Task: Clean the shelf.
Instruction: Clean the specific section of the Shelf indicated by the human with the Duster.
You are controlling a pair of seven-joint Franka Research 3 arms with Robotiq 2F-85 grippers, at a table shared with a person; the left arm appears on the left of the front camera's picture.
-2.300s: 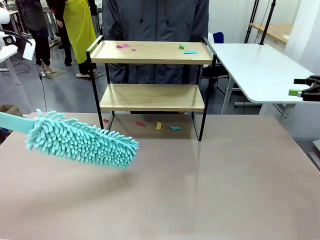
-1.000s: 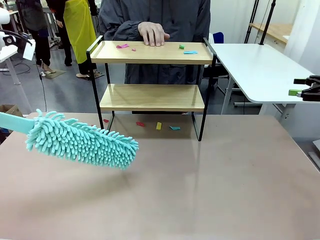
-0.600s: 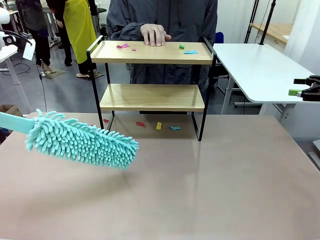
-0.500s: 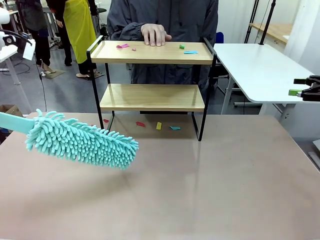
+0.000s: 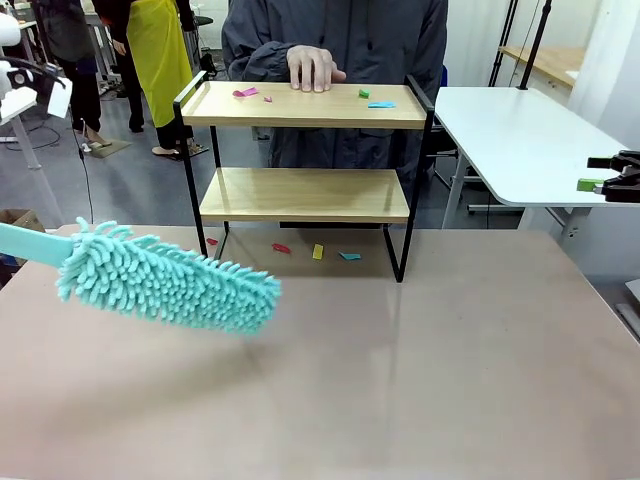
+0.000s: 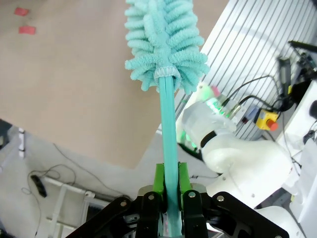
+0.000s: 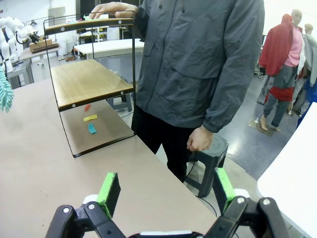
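Shelf [image 5: 300,195] sits at the far middle of the table [image 5: 400,380], long side running left to right, right in front of the person. Their hand [image 5: 315,68] rests flat on the back edge of the top board. There are a few paper scraps up there: a pink one [image 5: 245,92] near the left end, and a green one [image 5: 363,93] and a blue one [image 5: 380,104] toward the right. More scraps [image 5: 318,251] lie on the table under the lower board, which looks bare to me.

The left gripper [image 6: 170,191] is pressed tight on the thin handle of a fluffy teal duster [image 5: 165,285]. The duster head hangs over the near left part of the table, well off the surface, though it's hard to say how far from this angle. Its long axis runs from the handle at the left edge toward the right and slightly down.

So the shelf is ahead and to the right of the duster tip, and its top board is clearly higher. My guess is the duster needs to go up and forward, then sweep along the board's length.

The right gripper [image 7: 166,191] is spread wide with nothing between the pads. It's parked off the right edge, well away from the shelf, so the left arm is nearer and has the tool. I'd watch that hand on the top board.
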